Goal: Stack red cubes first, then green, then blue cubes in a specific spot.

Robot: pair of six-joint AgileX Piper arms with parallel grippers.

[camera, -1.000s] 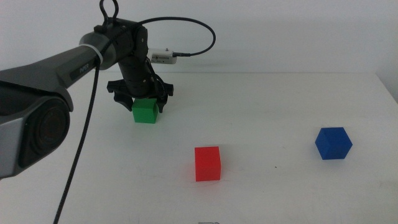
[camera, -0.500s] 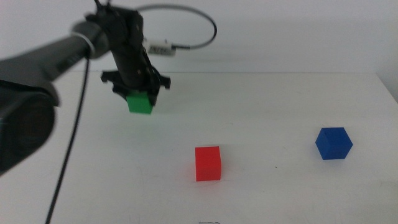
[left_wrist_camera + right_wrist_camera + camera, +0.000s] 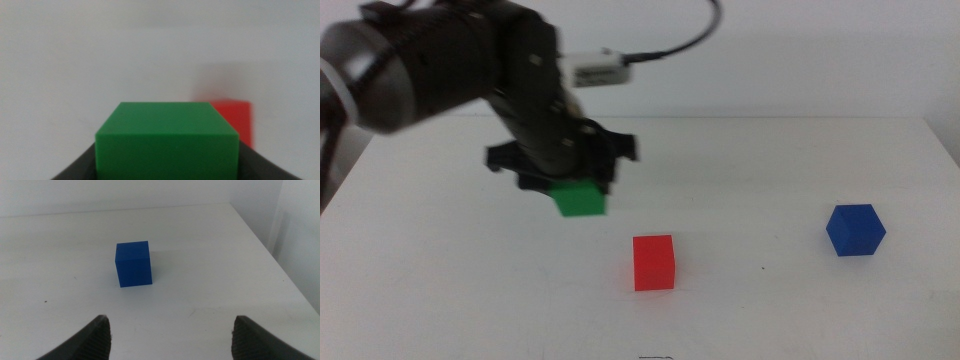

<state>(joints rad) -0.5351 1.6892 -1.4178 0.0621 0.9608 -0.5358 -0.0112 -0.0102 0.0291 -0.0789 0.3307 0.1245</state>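
Red cube sits on the white worktop, nearest to the camera of the three cubes in the middle view, and nothing touches it. All places below are given from this red cube.

Blue cube rests on the worktop well to the right of the red cube and slightly farther back, apart from everything else. The right gripper is low over the worktop on the near side of the blue cube; its fingers are spread wide apart and hold nothing. This gripper does not show in the middle view.

Behind the red cube and a little to its left, the green cube is raised above the worktop, not touching it. The left gripper holds it, with its dark fingers clamped on the two sides of the green cube. In the left wrist view, the green cube fills the lower centre and a part of the red cube appears just past its edge. The left arm reaches in from the left side, and a black cable curves behind it.
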